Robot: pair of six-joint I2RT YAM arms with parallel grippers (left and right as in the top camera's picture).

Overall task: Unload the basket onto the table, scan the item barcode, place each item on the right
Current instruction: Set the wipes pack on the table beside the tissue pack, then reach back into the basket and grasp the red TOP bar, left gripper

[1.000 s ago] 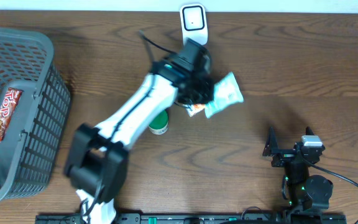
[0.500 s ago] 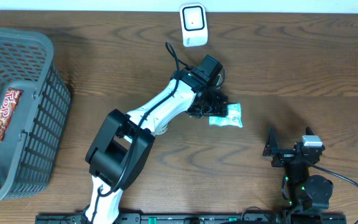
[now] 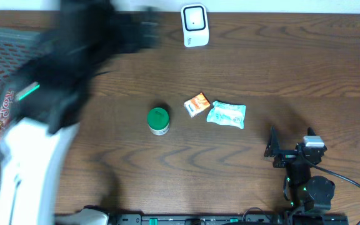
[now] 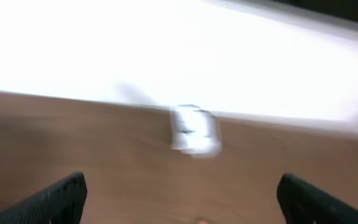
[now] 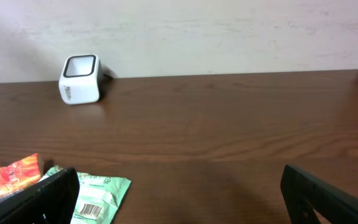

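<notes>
Overhead: the pale green packet [image 3: 226, 115] lies flat on the tabletop [image 3: 292, 75], right of centre, with its long axis roughly left-right and an orange packet [image 3: 197, 104] just beside it. The right end effector [image 3: 281, 152], spread and empty, is nearer, at the packet's lower right. The left end effector [image 4: 180, 186], also spread, is a blur at upper left. The scanner [image 3: 194, 25] stands at top centre. The packet's barcode [image 5: 92, 209] shows only in the right wrist view, at the frame's bottom edge.

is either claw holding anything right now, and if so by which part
Nothing is held. The left claw and the right claw both stand open and empty; the green packet lies loose on the table, apart from both.
</notes>
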